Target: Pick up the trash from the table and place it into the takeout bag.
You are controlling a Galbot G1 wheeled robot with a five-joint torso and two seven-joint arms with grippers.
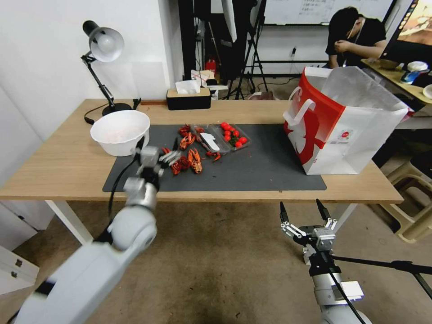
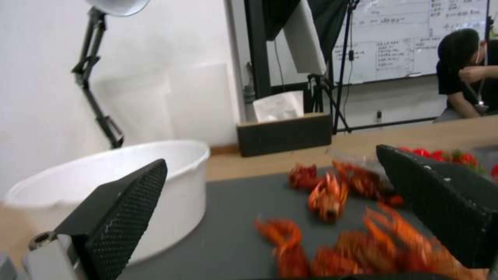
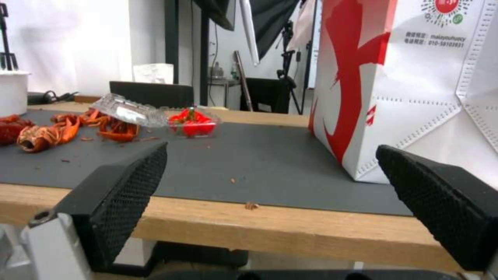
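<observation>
In the head view, the light-wood bench (image 1: 67, 166) is seen carrying a dark grey mat (image 1: 265, 166). The left gripper (image 1: 155, 158) is held low over the mat's near-left part, beside a large white bowl (image 1: 120, 132) that stands at the mat's left edge. Red crayfish shells (image 1: 188, 159) are scattered on the mat just to the right of that gripper. Behind them a clear plastic tray (image 1: 211, 140) is tilted over more shells, and next to it a clear box of red fruit (image 1: 234, 135) is set. The takeout bag (image 1: 342, 126) stands upright and open on the right end of the mat. The right gripper (image 1: 304, 215) is held below and in front of the bench edge, its jaws spread wide and empty. A black tissue box (image 1: 188, 99) and a desk lamp (image 1: 102, 49) are placed along the far edge.

In the left wrist view, the left jaws are seen wide apart with nothing between them; the white bowl (image 2: 155, 182) lies behind one finger and the crayfish shells (image 2: 332, 221) lie on the mat ahead.

In the right wrist view, the right jaws are seen wide and empty before the bench edge, with the takeout bag (image 3: 410, 89) standing on the mat ahead and the shells (image 3: 46, 134) and tilted tray (image 3: 130, 111) well apart from it.
</observation>
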